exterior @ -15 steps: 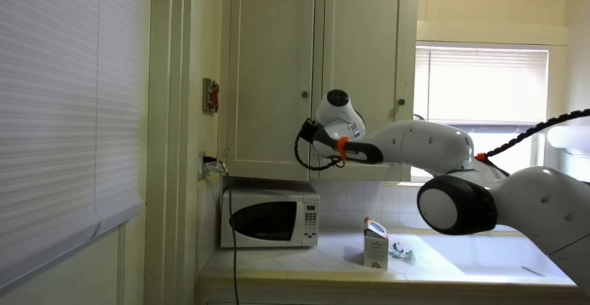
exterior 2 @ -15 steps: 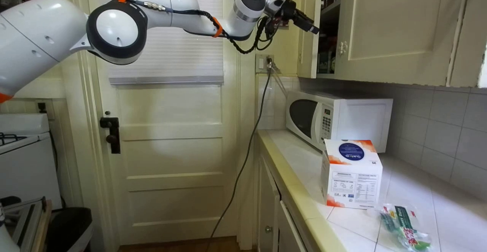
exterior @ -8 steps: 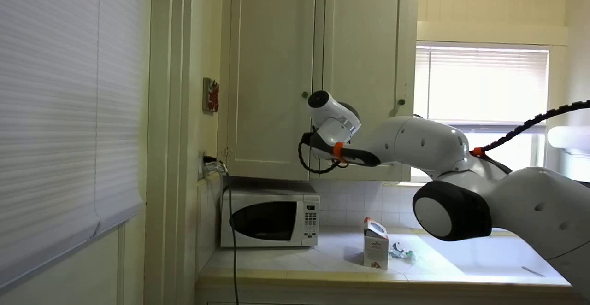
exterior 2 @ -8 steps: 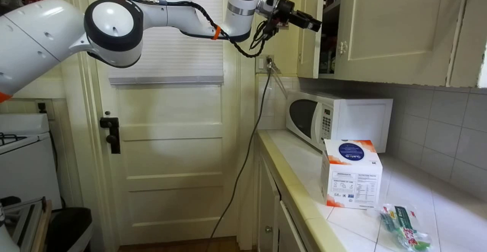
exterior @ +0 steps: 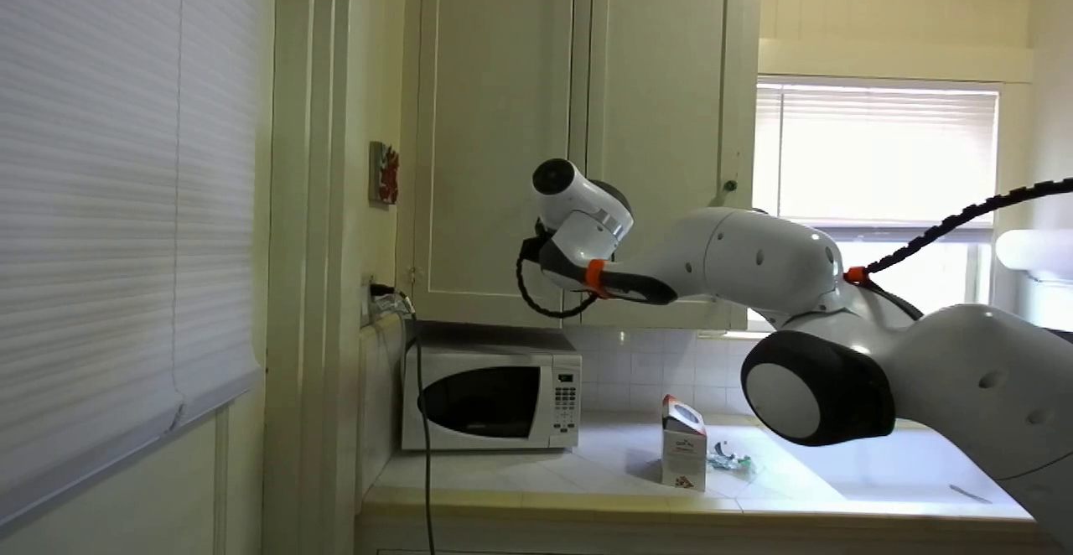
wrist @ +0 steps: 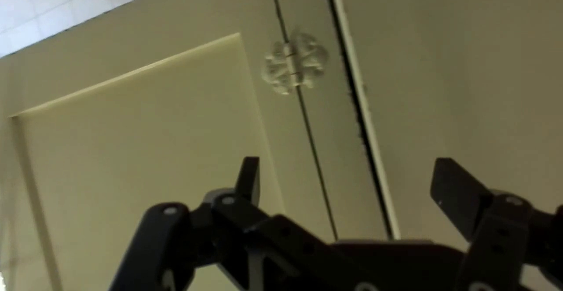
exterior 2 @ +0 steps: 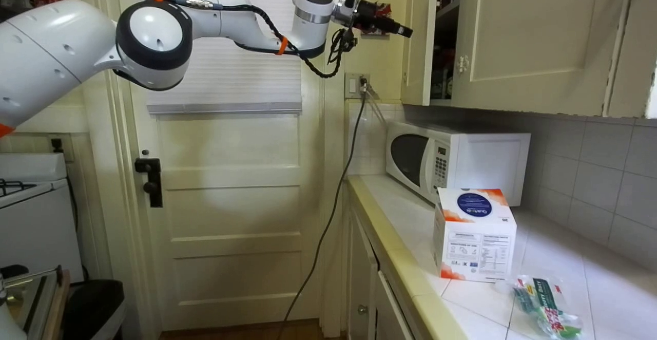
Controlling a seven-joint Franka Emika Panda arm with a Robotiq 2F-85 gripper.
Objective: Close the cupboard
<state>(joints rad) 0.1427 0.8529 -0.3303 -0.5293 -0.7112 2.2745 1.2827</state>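
Since the earlier frame our hand (exterior 2: 405, 31) has moved back leftward in an exterior view, now short of the free edge (exterior 2: 428, 73) it overlapped, while the cupboard (exterior 2: 418, 62) has swung slightly toward closed, still ajar. There we see the hand point right and slightly down at the cupboard's door (exterior 2: 417, 87), just beside it; whether they touch, we cannot tell. The door's long axis runs upright; it is hinged at left, its outer face turned leftward to the hand's side, its free edge swung out before a dark opening.

In an exterior view the arm (exterior: 754, 257) has slid left too and hides the hand. The cupboard hangs above the microwave (exterior: 490, 396) on the bench (exterior: 608, 459), left of a matching cabinet section (exterior: 662, 111).

In the wrist view our hand is spread wide, holding nothing. The free edge runs slantwise between the fingers (wrist: 456, 194) as pictured: one shows against our door, the other against the cabinet section. We judge the hand should shift further over the door, then push inward.
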